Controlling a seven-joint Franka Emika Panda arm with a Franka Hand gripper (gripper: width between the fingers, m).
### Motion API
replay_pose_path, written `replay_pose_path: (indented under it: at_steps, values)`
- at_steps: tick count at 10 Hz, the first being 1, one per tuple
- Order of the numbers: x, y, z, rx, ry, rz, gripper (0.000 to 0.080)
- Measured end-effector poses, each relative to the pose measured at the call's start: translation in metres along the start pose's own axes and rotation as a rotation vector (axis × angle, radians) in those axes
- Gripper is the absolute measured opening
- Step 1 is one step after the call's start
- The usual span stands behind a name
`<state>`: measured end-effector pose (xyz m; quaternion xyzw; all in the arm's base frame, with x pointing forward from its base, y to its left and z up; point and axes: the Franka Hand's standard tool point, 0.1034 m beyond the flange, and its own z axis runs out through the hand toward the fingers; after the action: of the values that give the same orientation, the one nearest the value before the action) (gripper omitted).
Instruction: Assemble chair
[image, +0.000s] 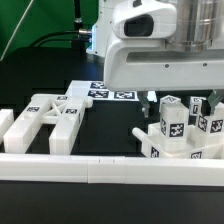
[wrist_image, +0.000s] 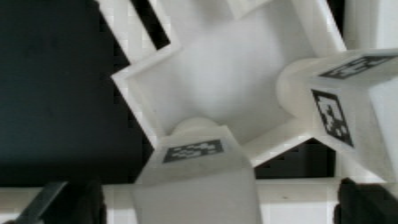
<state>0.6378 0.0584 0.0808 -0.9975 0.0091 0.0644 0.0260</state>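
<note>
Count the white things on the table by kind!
Ladder-like white plastic chair frame: 1
Blocky white plastic part with tagged posts: 1
Flat white marker board: 1
Long white border bar: 1
White block cut off at edge: 1
Small tagged white block behind the posts: 2
Total: 7

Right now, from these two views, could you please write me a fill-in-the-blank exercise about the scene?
1. The gripper hangs above the chair parts with its jaws ___.
2. The ladder-like frames lie on the exterior view's ___ side.
3. The table top is ___ in colour.
Missing words: open; left; black.
</note>
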Motion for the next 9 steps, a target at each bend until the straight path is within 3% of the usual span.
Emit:
replay_pose_path:
  at_steps: [1, 3, 4, 9]
  values:
    - [0.001, 0.001, 0.0, 0.0, 0.002, 0.001, 0.0649]
    - [0.001, 0.005, -0.001, -0.008, 0.004, -0.003, 0.0377]
    - [0.002, 0.009, -0.002, -0.009, 0.004, -0.012, 0.0285]
    - [0.003, 0.011, -0.002, -0.013, 0.011, 0.087, 0.0285]
